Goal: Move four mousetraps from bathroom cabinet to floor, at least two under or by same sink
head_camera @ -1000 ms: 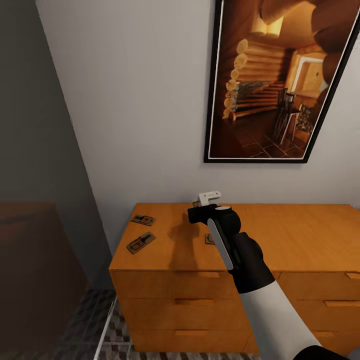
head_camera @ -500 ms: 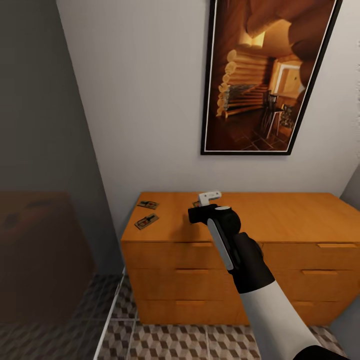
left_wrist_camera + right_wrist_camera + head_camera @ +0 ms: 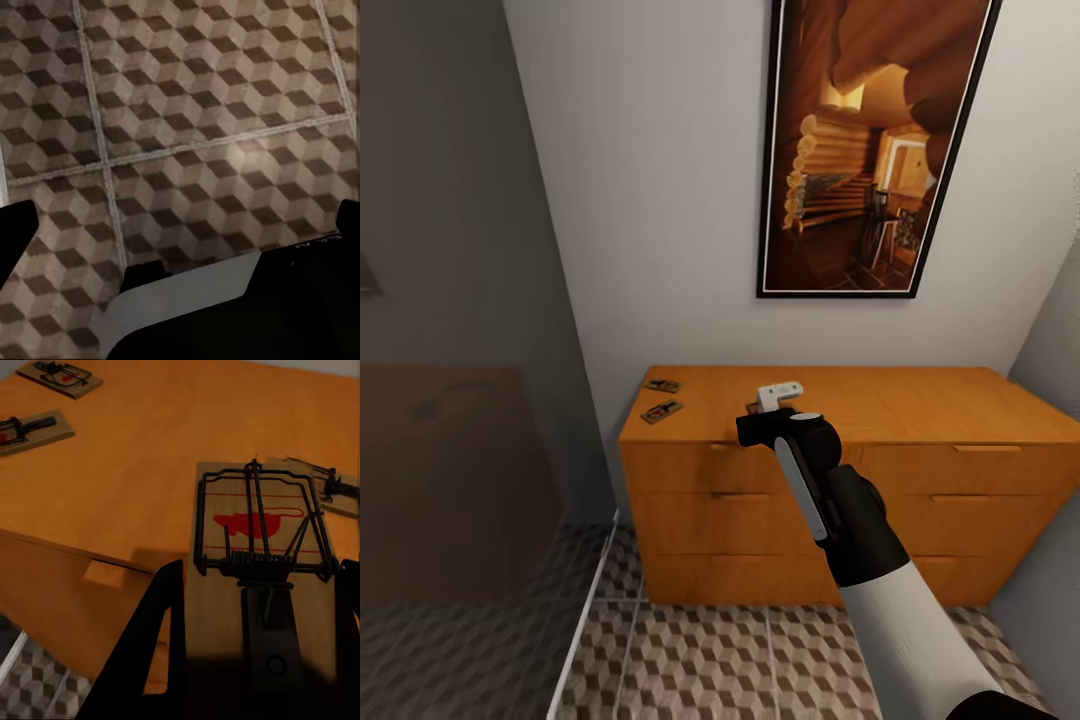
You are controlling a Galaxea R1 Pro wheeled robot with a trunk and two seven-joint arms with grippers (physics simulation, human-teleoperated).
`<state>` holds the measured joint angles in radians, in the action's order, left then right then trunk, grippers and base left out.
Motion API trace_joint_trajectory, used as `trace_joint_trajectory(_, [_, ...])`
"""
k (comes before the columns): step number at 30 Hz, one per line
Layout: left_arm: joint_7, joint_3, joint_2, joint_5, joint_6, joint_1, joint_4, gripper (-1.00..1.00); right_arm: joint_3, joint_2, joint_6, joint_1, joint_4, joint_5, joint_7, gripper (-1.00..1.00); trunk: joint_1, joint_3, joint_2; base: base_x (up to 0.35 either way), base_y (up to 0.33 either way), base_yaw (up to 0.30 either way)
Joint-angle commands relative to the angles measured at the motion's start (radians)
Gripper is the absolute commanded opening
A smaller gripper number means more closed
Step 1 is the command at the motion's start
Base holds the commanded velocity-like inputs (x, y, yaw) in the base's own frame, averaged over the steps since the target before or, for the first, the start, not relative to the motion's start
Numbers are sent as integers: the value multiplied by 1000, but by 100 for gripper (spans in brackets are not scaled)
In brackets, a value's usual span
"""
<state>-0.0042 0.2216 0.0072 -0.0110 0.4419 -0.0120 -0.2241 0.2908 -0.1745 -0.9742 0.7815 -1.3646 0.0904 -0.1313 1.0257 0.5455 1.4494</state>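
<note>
The right hand (image 3: 255, 660) is gripping one mousetrap (image 3: 259, 585) between its dark fingers (image 3: 146, 660), clamped on the board's edges w/ the spring bar and red mark facing up. In the head view that hand (image 3: 778, 395) is hanging above the front of the cabinet (image 3: 920, 420), arm stretched fwd. A second trap (image 3: 330, 484) is lying on the cabinet top just beyond the held one; two more (image 3: 34, 431) (image 3: 60, 376) are sitting well off to the side, near the far corner of the top (image 3: 660, 411) (image 3: 661, 385).

The left hand's state: open and empty, since its wrist cam is catching just its spread fingers over the bathroom floor (image 3: 187, 112).

Step in hand, by my read: carrying trap no. 1 off the cabinet to the cube-pattern tiles (image 3: 760, 660). To do it well: keep the squeeze firm, as the board is thin and could slip; lift clear of the top before swinging so it isn't catching the neighbour; lower close to the floor before letting go, not dropping. Sink isn't located yet, so place w/ it in mind.
</note>
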Motion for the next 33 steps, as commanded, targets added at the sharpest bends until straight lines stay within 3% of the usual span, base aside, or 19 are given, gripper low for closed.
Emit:
trace_joint_trajectory(1, [0,3,0,-1,3,0,0,100,1,0,-3,1,-1,11,-10,-100,-1,1,1,-335,0,0])
trace_joint_trajectory(28, [0,4,0,-1,3,0,0,100,1,0,-3,1,2,12,-10,-100,-1,1,1,-334,0,0])
trace_joint_trajectory(33, [0,4,0,-1,3,0,0,100,0,0,0,1,7,12,-8,-100,-1,1,1,-153,0,0])
